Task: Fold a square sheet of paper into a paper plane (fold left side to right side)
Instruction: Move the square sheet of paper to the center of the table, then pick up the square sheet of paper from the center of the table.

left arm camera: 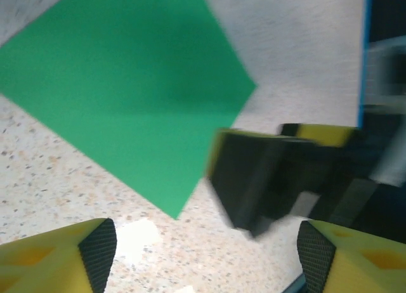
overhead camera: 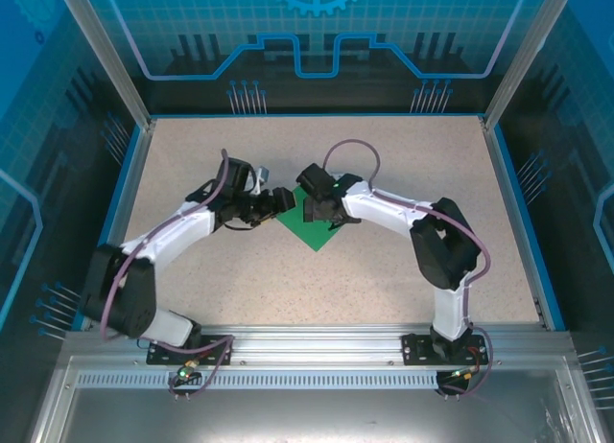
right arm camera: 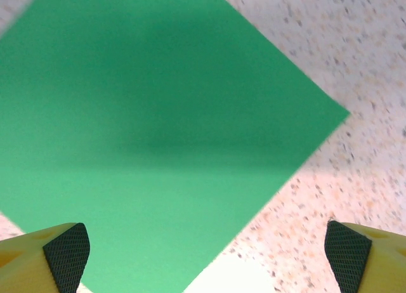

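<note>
Speckled table (overhead camera: 384,270), seen from above, with the left arm (overhead camera: 163,237) and right arm (overhead camera: 403,213) bent inward toward the table's middle. At that middle, flat on the surface and seemingly unfolded: the square sheet of paper (overhead camera: 314,236), bright green, turned as a diamond. No long axis to speak of in a square; one corner aimed at the table's near edge, the opposite one at its far edge, the other two out toward the table's left and right sides. Over the table's centre, the right gripper (right arm camera: 207,255), hanging above the green, fingers (right arm camera: 66,255) spread wide and clamped on nothing. Just left of the table's centre, over bare tabletop, the left gripper (left arm camera: 206,252), fingers (left arm camera: 98,248) likewise apart, nothing between them. Likely trouble from here: thin paper lying flush on a hard top, prone to slide or crumple under a fingertip rather than lift; two grippers very near each other, at risk of a knock; a left corner carried off-line, leaving a crooked crease.
</note>
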`<action>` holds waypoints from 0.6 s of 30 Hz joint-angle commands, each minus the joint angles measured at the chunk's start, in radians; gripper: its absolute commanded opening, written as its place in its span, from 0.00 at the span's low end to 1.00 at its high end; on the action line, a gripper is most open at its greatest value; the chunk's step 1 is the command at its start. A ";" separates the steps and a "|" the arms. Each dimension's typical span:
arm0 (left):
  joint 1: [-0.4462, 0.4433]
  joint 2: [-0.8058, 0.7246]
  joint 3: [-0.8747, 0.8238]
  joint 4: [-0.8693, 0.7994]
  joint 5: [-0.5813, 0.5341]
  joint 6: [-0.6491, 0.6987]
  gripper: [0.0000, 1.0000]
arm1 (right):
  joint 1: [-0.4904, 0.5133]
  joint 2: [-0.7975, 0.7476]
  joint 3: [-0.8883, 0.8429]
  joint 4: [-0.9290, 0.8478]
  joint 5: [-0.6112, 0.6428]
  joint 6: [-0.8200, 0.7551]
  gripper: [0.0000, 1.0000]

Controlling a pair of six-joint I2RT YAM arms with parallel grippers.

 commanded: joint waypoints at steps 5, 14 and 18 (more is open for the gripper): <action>0.005 0.122 0.037 0.107 0.059 -0.063 0.76 | -0.152 -0.003 -0.065 0.161 -0.155 -0.127 0.99; 0.013 0.309 0.180 0.064 0.032 -0.027 0.74 | -0.187 0.067 -0.017 0.161 -0.183 -0.110 0.99; 0.013 0.369 0.218 0.032 -0.004 -0.018 0.74 | -0.186 0.104 0.000 0.142 -0.170 -0.084 0.99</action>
